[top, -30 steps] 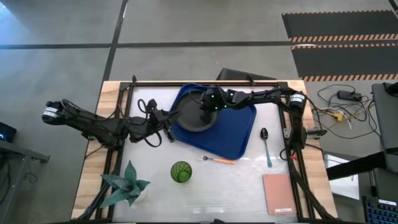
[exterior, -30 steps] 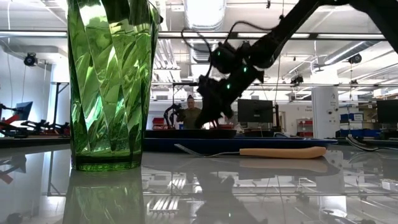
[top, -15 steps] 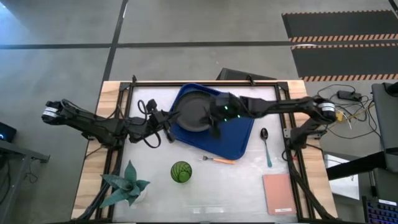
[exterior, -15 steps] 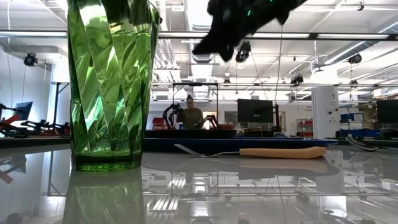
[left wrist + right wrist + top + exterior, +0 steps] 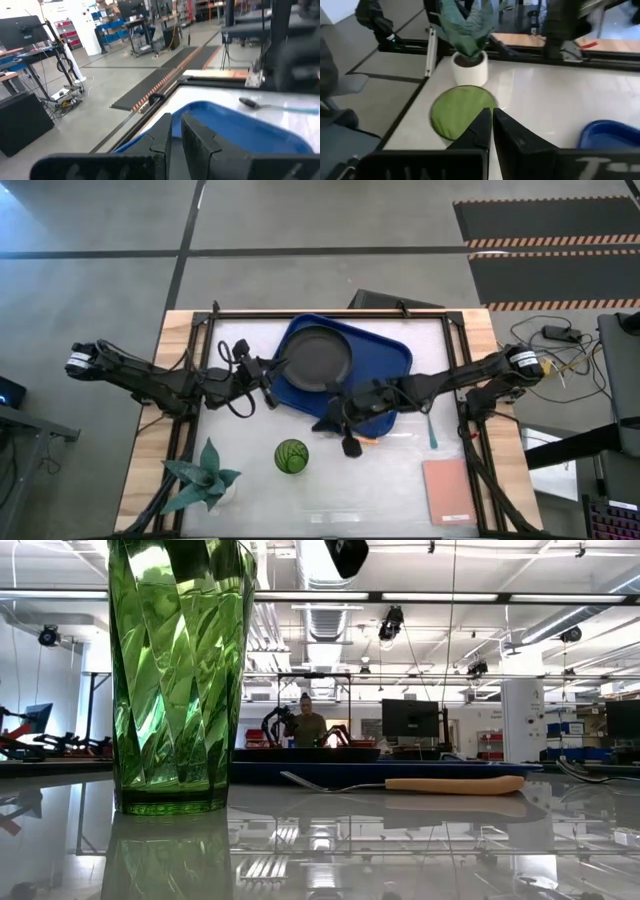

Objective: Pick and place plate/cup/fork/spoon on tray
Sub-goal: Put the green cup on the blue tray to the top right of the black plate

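The dark plate [image 5: 318, 358] lies on the far left part of the blue tray [image 5: 388, 370]. The green cup [image 5: 291, 455] stands on the table near the tray's near edge and fills the low view's left [image 5: 180, 670]. The orange-handled fork [image 5: 370, 439] lies on the table by the tray's near edge, its tines hidden under my right gripper. The teal-handled spoon [image 5: 429, 420] lies to the tray's right. My right gripper [image 5: 349, 444] hangs shut and empty above the table between the cup and the fork; its wrist view shows the cup [image 5: 457, 117] below. My left gripper [image 5: 270, 383] is shut at the tray's left edge.
A pale teal spiky plant in a white pot [image 5: 205, 478] stands at the near left. A pink pad [image 5: 447, 492] lies at the near right. A person shows far off in the room behind the table [image 5: 311, 726].
My right gripper has left the plate on the tray, risen, and gone toward the table's near edge, past the tray's near rim, until it hangs above the fork's tines beside the cup. The plate stays where it was on the tray.
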Available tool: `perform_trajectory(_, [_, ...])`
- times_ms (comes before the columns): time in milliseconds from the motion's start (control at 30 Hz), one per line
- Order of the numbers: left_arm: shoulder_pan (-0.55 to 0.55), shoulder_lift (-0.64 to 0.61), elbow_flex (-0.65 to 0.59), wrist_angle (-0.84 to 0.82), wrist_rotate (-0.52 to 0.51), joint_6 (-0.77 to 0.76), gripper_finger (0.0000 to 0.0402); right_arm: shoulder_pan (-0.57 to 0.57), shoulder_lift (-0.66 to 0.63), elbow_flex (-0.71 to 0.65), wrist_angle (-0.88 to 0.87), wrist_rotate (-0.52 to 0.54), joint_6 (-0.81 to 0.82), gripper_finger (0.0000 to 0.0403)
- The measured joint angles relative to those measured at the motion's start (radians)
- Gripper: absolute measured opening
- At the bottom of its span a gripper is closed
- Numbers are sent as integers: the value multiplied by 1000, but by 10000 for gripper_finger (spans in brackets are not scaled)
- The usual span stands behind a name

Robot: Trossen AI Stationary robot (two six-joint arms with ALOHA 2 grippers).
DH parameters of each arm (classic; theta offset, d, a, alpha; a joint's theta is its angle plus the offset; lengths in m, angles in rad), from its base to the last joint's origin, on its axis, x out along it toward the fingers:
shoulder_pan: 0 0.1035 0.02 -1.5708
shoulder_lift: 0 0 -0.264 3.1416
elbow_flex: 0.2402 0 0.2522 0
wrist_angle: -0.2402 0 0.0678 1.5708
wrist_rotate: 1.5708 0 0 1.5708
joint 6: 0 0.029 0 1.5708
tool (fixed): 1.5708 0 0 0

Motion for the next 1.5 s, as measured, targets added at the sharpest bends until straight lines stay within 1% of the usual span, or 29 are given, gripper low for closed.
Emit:
perform_trajectory(100, [-5,-10,-18,-1,3,-52,24,26,46,51,-6,0,11,8])
perform_trajectory(300, [-7,-18,-62,-4,10,-129,24,60,142,167,-129,-3,4,8])
perform_trajectory(367, [-9,-19,-64,-8,10,-130,24,66,168,190,-159,-3,0,8])
perform_trajectory(500, [-15,-25,-64,-3,10,-131,24,73,204,216,-173,-13,-6,8])
perform_trajectory(633, [-17,-39,-64,1,10,-128,24,76,224,234,-174,-65,2,9])
perform_trajectory(867, [-16,-63,-65,2,11,-104,24,97,243,237,-161,-65,1,14])
perform_trajectory(1000, [-16,-71,-65,1,10,-100,24,108,262,237,-132,-64,-40,44])
perform_trajectory(1133, [-16,-76,-65,2,10,-96,24,113,279,237,-126,-25,-88,96])
perform_trajectory(1267, [-16,-79,-65,3,10,-95,24,112,285,237,-126,-20,-101,144])
perform_trajectory(1367, [-16,-79,-65,4,10,-95,24,112,285,237,-123,-21,-113,165])
perform_trajectory(1500, [-16,-79,-65,3,10,-95,24,113,286,237,-126,-28,-130,173])
